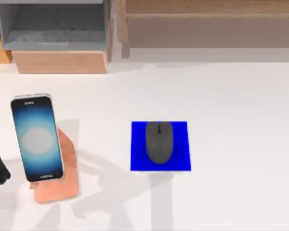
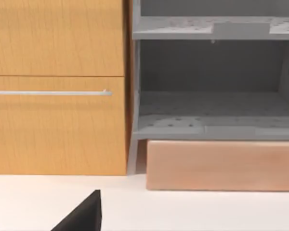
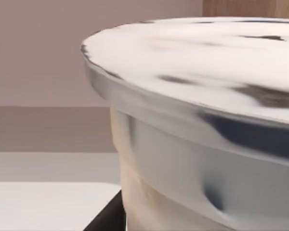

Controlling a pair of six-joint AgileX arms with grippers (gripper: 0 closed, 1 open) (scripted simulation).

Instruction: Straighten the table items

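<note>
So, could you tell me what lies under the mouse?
The mouse rests on a blue square pad, which lies flat on the table. The pad's covered middle is hidden.

We see a broad white surface [image 1: 241, 120] carrying a blue square pad [image 1: 180, 147] near its middle and a copper-pink stand [image 1: 62, 187] towards its left side. A dark grey mouse [image 1: 159, 142] lies on the pad, lined up with its edges, and a smartphone [image 1: 37, 138] with a glowing screen leans on the stand. Wooden and grey shelving [image 1: 58, 33] stands along the far edge.
</note>
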